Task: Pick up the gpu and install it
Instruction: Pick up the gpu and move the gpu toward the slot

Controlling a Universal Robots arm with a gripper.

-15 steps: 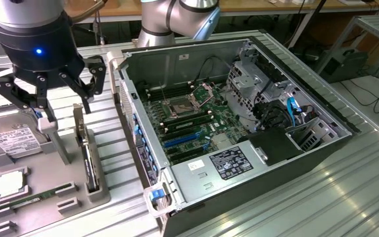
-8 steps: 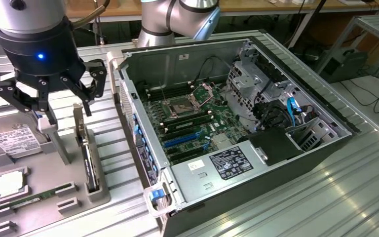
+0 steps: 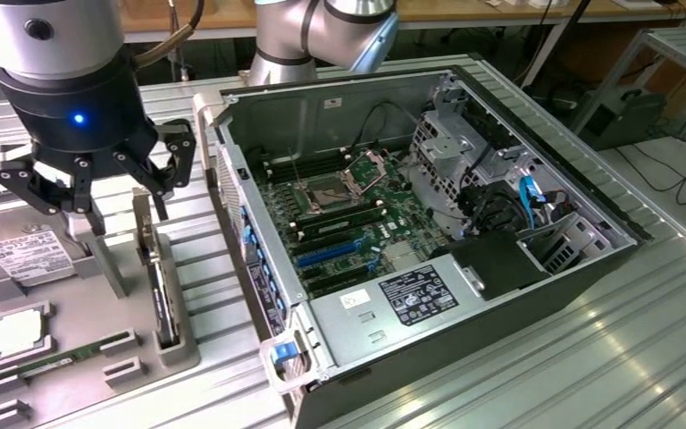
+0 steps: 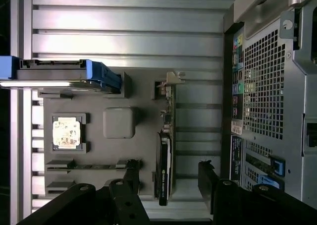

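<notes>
Gripper point(image 3: 125, 217) hangs wide open over the gpu point(image 3: 162, 299) standing on edge in the gray tray point(image 3: 87, 308), open computer case point(image 3: 307, 116) at the tray's 3 o'clock in the exterior view.

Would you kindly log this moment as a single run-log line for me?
stage: pre-grasp | gripper: open, above gpu, nothing held | gpu: upright in tray slot | computer case: open, gpu not installed
</notes>
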